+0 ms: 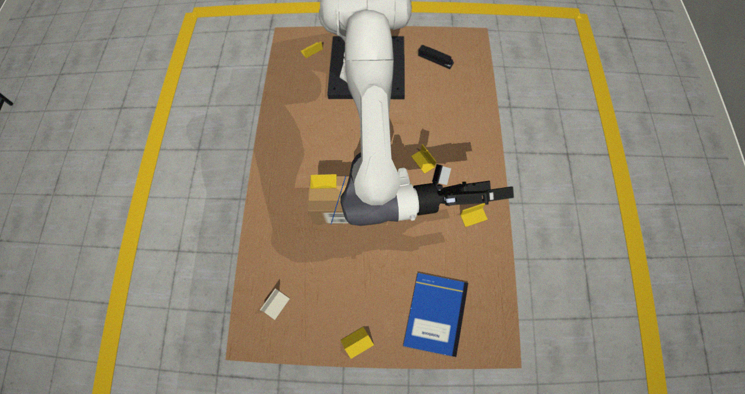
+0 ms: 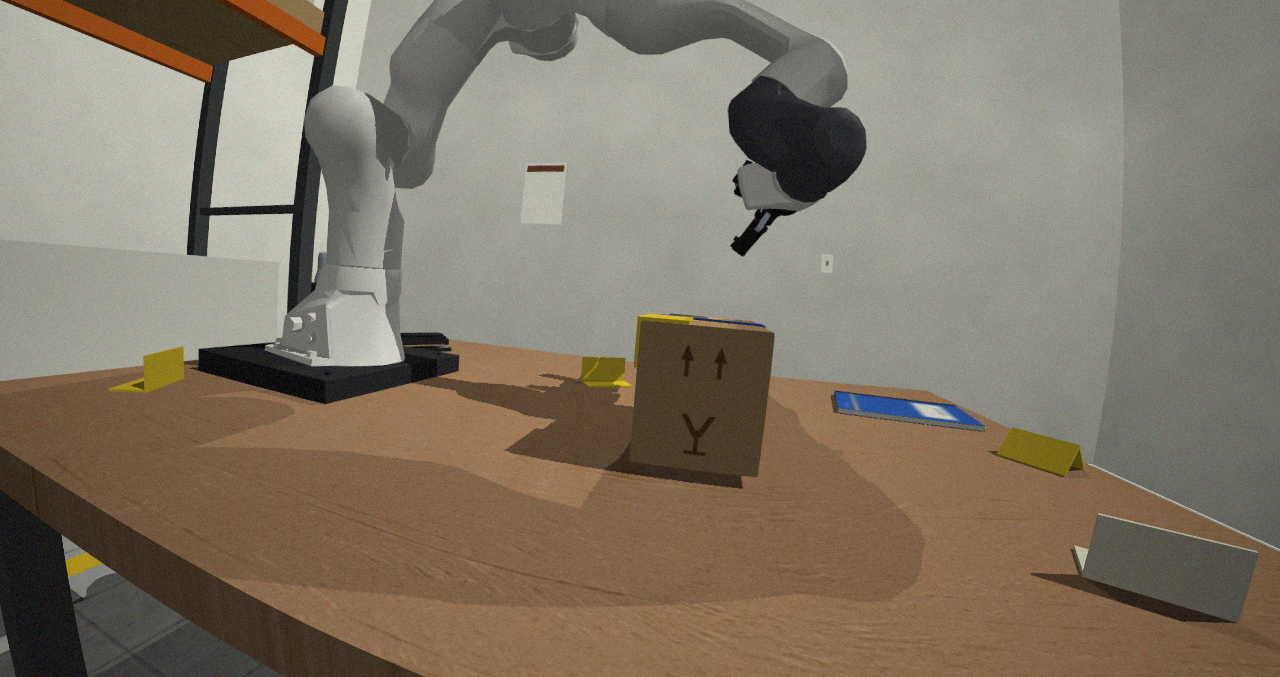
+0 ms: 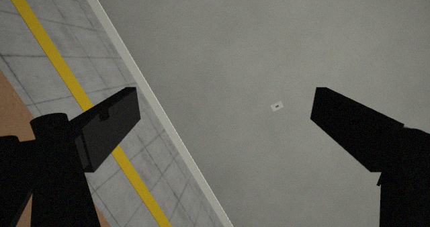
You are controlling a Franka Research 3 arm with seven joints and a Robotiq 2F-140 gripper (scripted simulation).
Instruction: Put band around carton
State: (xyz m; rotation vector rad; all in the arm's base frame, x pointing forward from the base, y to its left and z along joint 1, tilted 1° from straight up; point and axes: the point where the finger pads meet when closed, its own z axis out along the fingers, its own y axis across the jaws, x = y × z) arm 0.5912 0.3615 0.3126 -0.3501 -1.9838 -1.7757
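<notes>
On the table [image 2: 375, 530] the brown carton [image 2: 700, 402] stood level, one yellow guard [image 1: 323, 180] capping it; four yellow guards lay loose; the gripper [image 3: 222, 119] gaped wide, holding nothing.

arm [image 1: 372, 131]: white rounded links | wrist: dark grey | pincer [image 1: 497, 192]: black, blocky fingers | base: black plate, possibly bolted

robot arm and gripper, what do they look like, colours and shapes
The arm is made of smooth, rounded white links, with one dark grey segment near the wrist. It stands on a black square base plate. After a white wrist collar comes the gripper, all black, with two long, flat, blocky fingers. No cables or markings show on either.
</notes>
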